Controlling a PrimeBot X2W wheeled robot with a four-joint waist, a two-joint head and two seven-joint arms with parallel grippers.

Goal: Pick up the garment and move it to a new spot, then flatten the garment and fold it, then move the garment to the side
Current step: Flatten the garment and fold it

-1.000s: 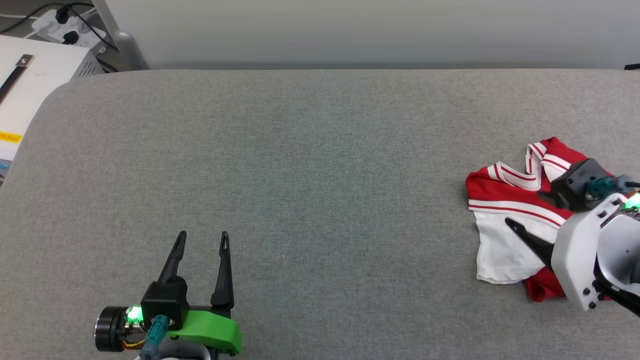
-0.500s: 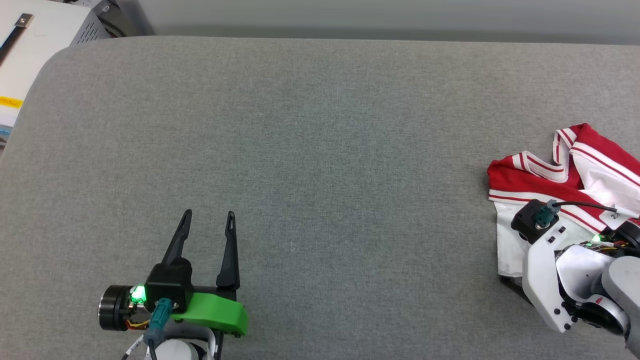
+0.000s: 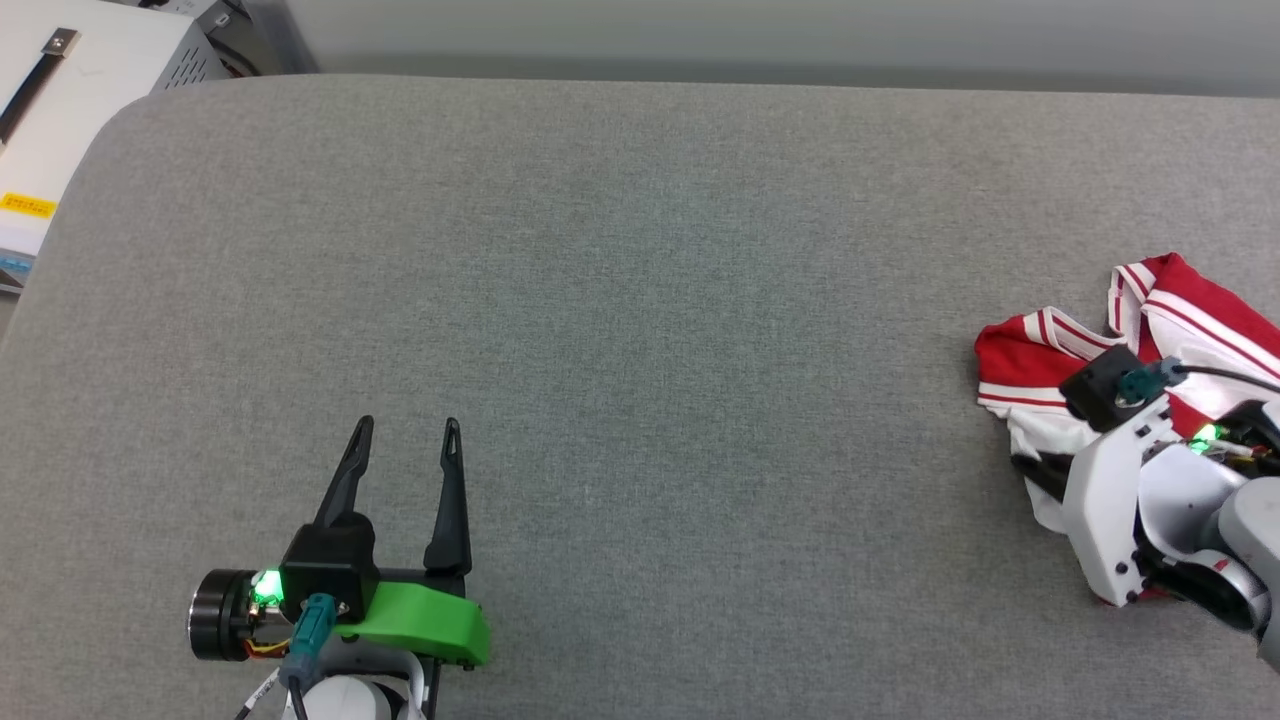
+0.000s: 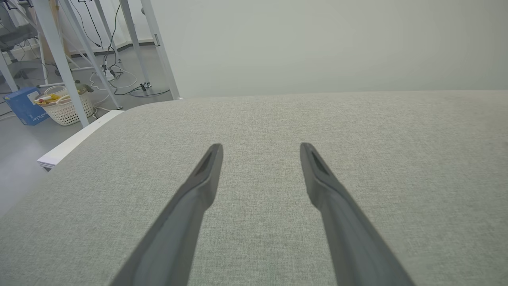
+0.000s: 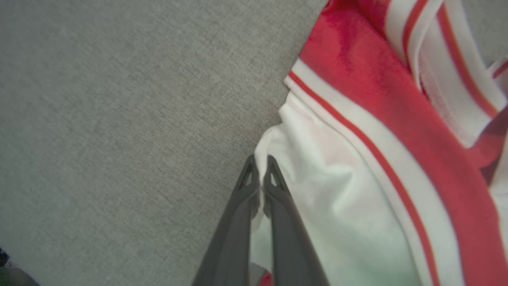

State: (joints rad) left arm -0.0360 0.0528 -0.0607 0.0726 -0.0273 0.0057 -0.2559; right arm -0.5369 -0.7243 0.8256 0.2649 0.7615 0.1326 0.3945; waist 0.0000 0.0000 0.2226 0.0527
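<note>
The garment (image 3: 1030, 360), a red shirt with white sleeves and red-and-white striped trim, lies crumpled at the right edge of the grey table (image 3: 640, 300). My right gripper (image 3: 1022, 465) reaches into it from the lower right, and the white wrist housing covers part of the cloth. In the right wrist view the right gripper (image 5: 260, 159) is shut, with the white sleeve edge of the garment (image 5: 357, 159) pinched between its tips. My left gripper (image 3: 405, 428) rests open at the lower left over bare table, far from the garment. The left wrist view shows the left gripper (image 4: 260, 149) with nothing between its fingers.
A white box (image 3: 60, 110) stands past the table's far left corner. In the left wrist view, metal frame legs (image 4: 59, 59), a white basket (image 4: 65, 105) and a blue box (image 4: 25, 105) stand on the floor beyond the table. A pale wall runs behind.
My right gripper has closed on the white sleeve edge, and the cloth there has bunched up toward it. The head camera has shifted. The left gripper has stayed open in place.
</note>
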